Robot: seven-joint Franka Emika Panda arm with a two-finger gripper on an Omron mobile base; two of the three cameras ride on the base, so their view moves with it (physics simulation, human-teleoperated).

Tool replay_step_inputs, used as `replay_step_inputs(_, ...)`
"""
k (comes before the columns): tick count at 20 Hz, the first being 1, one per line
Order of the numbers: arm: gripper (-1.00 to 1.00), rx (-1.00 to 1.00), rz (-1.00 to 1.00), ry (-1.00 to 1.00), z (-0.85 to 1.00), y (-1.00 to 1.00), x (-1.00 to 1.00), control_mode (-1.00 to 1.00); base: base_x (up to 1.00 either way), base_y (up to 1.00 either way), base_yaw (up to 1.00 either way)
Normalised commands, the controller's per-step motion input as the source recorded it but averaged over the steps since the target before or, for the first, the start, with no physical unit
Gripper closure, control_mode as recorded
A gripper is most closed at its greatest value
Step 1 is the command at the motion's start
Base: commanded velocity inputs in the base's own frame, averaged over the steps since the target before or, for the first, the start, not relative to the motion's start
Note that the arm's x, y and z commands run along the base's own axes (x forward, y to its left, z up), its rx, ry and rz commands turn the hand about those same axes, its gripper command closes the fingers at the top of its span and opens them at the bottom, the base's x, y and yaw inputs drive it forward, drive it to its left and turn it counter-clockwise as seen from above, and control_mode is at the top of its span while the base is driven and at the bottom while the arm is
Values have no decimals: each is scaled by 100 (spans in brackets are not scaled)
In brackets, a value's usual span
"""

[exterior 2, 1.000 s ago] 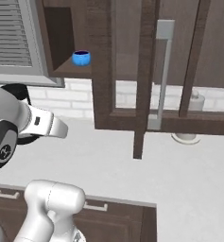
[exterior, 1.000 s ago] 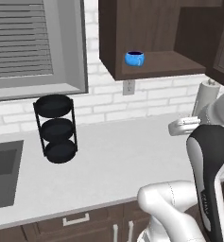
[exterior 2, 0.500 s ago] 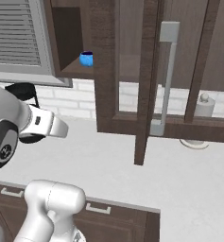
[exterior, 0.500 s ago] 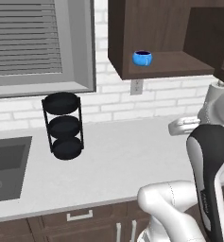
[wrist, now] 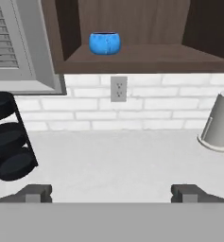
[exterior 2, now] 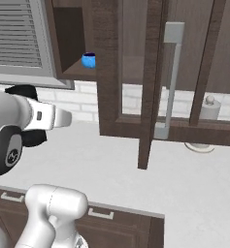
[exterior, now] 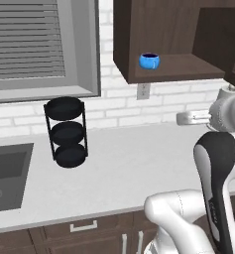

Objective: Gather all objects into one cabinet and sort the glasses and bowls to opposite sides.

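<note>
- Bright blue, smooth and rounded: the small blue bowl [wrist: 104, 43] sits alone on the cabinet shelf [wrist: 146, 56], upper left of centre in the hand view, near the shelf's left wall. In the left base view it shows at top centre [exterior: 149, 61]; in the right base view, upper left [exterior 2: 89, 60].
- Cabinet [exterior: 163, 34] is dark brown wood-grain, flat-panelled, door standing open; a long grey bar handle [exterior 2: 171, 80] runs down the door at upper right of the right base view.
- Gripper [wrist: 111, 193]: 2 dark blocky fingertips [wrist: 35, 193] at the bottom corners of the hand view, set wide apart, nothing between them. It is aimed level at the brick wall, well below the shelf.
- Step in hand, as I judge it: approach. No mug or wooden bowl shows at this moment, so gathering looks barely begun; only 1 of 4 objects is seen in the cabinet.
- Next move likely calls for finding the other pieces, or else lifting the open gripper to shelf height if the blue bowl is to be shifted to 1 side.
- Around it: pale matte counter [exterior: 119, 163]; white brick backsplash with a wall outlet [wrist: 118, 89]; black 3-tier round rack [exterior: 65, 131] at mid left; steel sink [exterior: 5, 173] at lower left; grey slatted window blind [exterior: 34, 39]; white paper-towel roll [wrist: 220, 124] at right edge of the hand view.
</note>
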Motion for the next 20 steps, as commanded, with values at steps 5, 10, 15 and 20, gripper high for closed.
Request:
replay_step_inputs(5, -100, 0, 0, -35, 37, 0, 27, -100, 0, 0, 0)
replay_step_inputs(10, -100, 0, 0, -32, 23, 0, 30, -100, 0, 0, 0)
replay_step_inputs(15, -100, 1, 0, -24, 12, 0, 27, -100, 0, 0, 0)
replay_step_inputs(20, -100, 0, 0, -3, 11, 0, 26, -100, 0, 0, 0)
